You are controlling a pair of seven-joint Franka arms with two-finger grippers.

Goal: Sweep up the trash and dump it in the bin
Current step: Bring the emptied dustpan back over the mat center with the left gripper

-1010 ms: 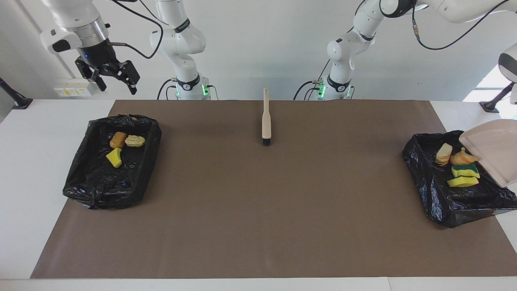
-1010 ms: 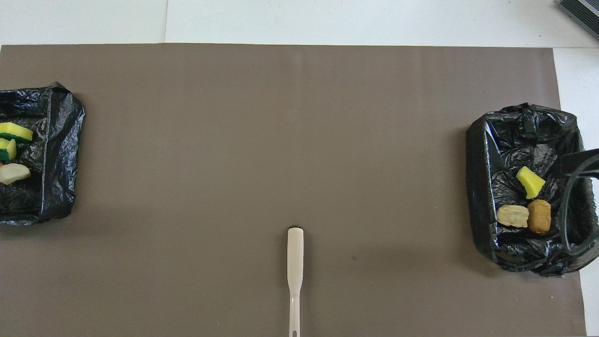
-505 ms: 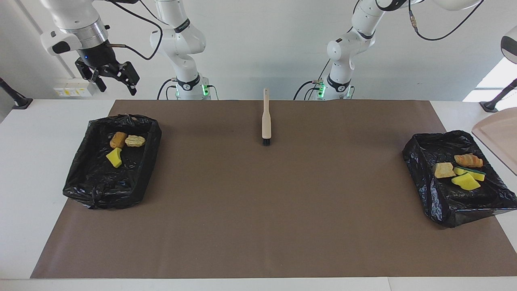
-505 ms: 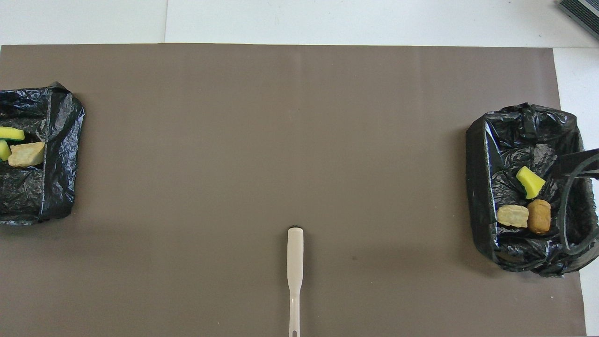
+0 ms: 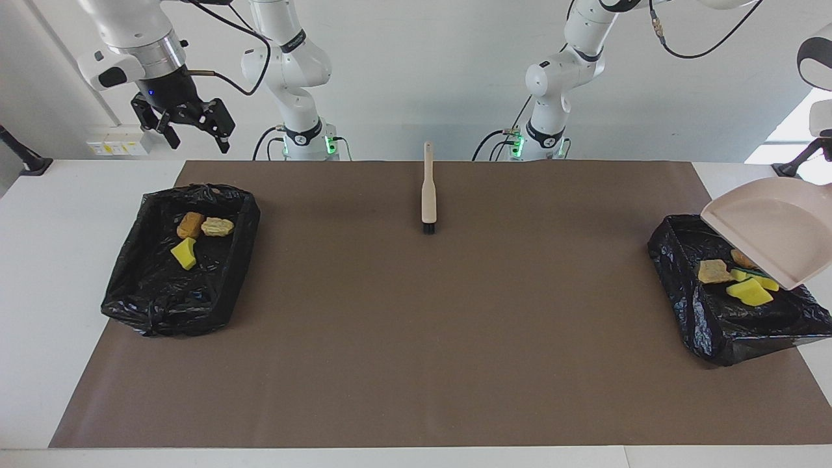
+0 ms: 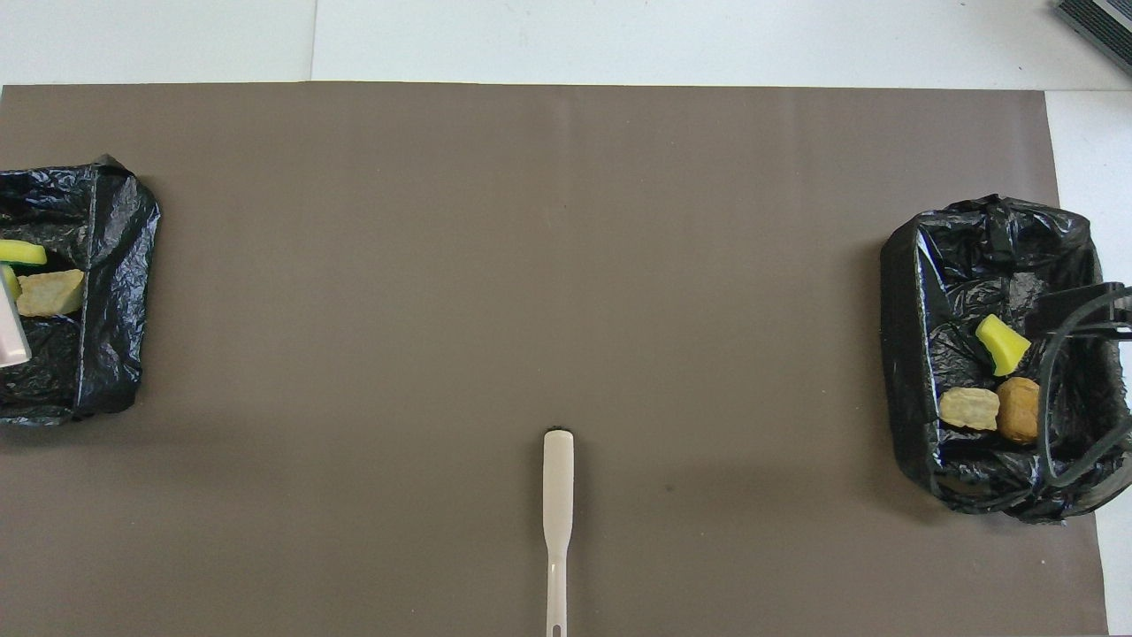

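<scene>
Mostly hidden: left claw off-frame, shut, grip unseen; dustpan covers part of the trash.
Dustpan has swung back over bin; right claw wide open, empty.

Two black-lined bins: one at the right arm's end, one at the left arm's end. The first bin holds three scraps: one yellow sponge piece and two tan bread-like chunks. In the second I count four showing: two tan-brown chunks and two yellow sponge pieces; more may be hidden under the single dustpan. One brush. Two arms, two grippers, only the right gripper showing.
</scene>
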